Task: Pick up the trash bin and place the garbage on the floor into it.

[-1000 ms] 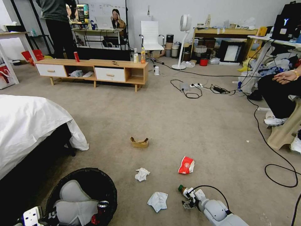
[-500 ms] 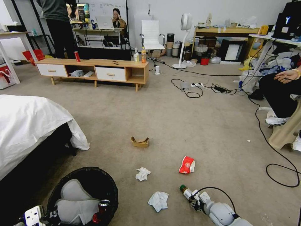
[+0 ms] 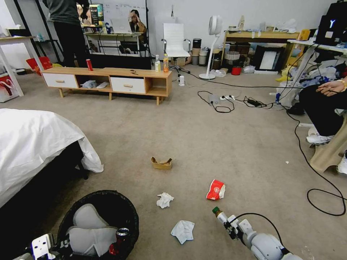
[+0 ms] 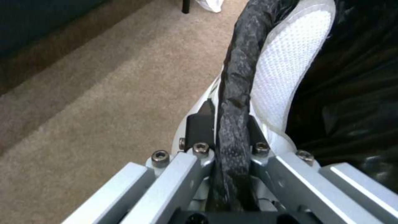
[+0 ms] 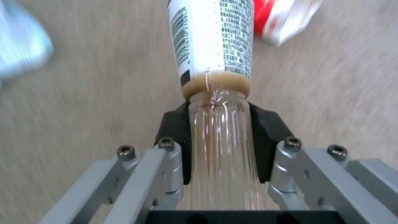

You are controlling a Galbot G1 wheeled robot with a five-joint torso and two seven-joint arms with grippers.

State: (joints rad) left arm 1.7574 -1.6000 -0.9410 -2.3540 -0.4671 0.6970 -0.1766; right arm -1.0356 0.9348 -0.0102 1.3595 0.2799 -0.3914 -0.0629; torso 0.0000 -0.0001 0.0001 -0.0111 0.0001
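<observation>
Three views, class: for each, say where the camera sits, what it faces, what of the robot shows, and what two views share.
Head: high, facing down over the floor; both arms show low.
Left wrist: behind the left hand, clamped on the bin rim.
Right wrist: behind the right hand, gripping the bottle.
Shared: head and right wrist show the bottle and red-white cup.

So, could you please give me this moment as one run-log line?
left gripper: shut on trash bin rim | right gripper: shut on bottle | floor: tissues, crushed cup, cardboard tray
</observation>
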